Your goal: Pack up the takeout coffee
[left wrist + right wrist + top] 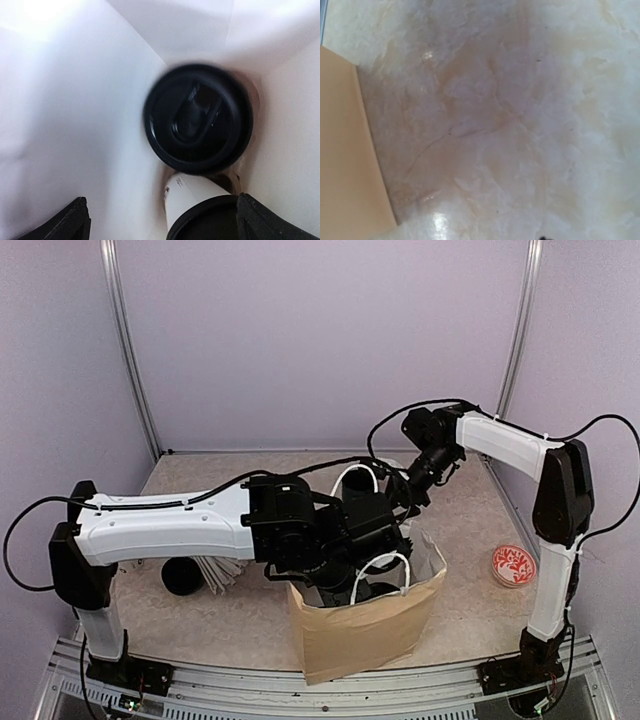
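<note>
A brown paper bag (360,632) with white handles stands at the table's near middle. My left gripper (372,578) reaches down into it. In the left wrist view, a takeout cup's round black lid (198,119) sits deep in the bag. A second white cup with a black lid (196,202) lies between my open left gripper's (162,226) fingers. The right finger (270,222) is at its lid and the left finger (65,225) stands well apart. My right gripper (405,498) is behind the bag's far rim, its jaws hidden. The right wrist view shows only tabletop and the bag's side (345,160).
A black cup stuffed with white straws (205,575) lies on the table to the left of the bag, under my left arm. A round red-and-white thing (515,565) lies at the right. Walls enclose the table at the back and sides.
</note>
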Motion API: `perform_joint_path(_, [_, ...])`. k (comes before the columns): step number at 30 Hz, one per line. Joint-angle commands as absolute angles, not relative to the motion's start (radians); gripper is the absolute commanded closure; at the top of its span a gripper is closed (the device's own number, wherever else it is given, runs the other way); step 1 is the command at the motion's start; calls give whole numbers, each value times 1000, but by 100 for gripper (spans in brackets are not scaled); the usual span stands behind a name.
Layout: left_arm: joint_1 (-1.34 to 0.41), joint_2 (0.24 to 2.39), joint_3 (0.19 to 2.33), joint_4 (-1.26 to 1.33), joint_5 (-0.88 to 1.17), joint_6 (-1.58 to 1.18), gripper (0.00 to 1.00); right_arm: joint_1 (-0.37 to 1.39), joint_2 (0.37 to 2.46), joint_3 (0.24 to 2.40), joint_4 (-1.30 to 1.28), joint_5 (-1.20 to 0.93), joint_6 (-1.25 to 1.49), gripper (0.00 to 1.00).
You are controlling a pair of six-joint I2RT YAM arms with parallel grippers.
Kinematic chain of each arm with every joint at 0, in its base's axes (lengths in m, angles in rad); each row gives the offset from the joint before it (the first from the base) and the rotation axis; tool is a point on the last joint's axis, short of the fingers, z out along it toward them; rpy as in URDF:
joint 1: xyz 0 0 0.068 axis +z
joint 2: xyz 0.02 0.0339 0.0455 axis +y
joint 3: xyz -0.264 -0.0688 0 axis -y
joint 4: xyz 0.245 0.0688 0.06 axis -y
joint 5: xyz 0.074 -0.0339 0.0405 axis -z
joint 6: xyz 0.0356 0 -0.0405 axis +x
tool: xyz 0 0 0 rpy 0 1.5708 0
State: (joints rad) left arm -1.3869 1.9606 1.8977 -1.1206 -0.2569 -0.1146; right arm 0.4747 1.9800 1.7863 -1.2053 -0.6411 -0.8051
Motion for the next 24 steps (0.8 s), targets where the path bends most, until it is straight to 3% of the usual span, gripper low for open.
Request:
perform_joint_path(1, [-1355,1867,1930,-1013,-266,-87,1,458,1938,1792,-1205,-632,-791,51])
perform_joint_path(24, [-1345,1776,1969,-830,-322,-3,1,442,1898,1842,-1230,-618,-754,50])
